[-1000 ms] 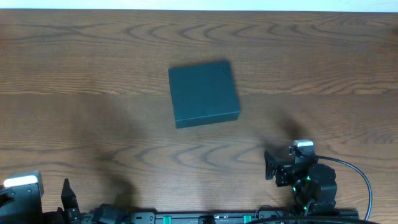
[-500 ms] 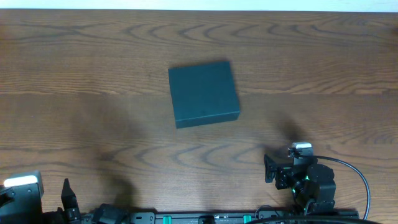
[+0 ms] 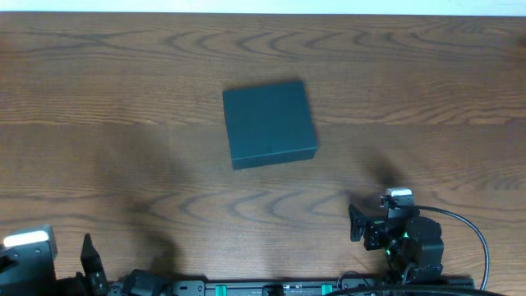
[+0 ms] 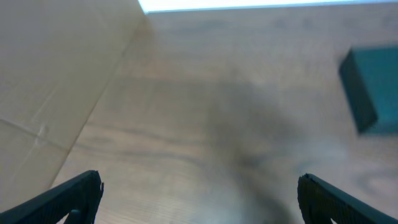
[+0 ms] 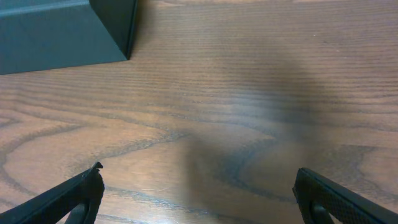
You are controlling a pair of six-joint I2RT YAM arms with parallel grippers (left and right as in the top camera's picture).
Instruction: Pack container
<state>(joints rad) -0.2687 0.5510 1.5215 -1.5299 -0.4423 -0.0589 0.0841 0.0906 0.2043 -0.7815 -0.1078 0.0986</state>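
Observation:
The dark teal-green container (image 3: 269, 122) lies closed on the wooden table near its middle. It also shows at the right edge of the left wrist view (image 4: 371, 87) and at the top left of the right wrist view (image 5: 65, 32). My left gripper (image 4: 199, 198) is open and empty over bare wood, well to the left of the container. My right gripper (image 5: 199, 193) is open and empty over bare wood, in front of and right of the container. In the overhead view the right arm (image 3: 401, 234) is at the front right and the left arm (image 3: 49, 271) at the front left corner.
The wooden table (image 3: 123, 99) fills the overhead view. A pale cardboard-coloured surface (image 4: 56, 74) fills the left side of the left wrist view. A black cable (image 3: 472, 238) loops beside the right arm at the front edge.
The right arm has drawn back slightly toward the front edge. The container and the left arm have not moved.

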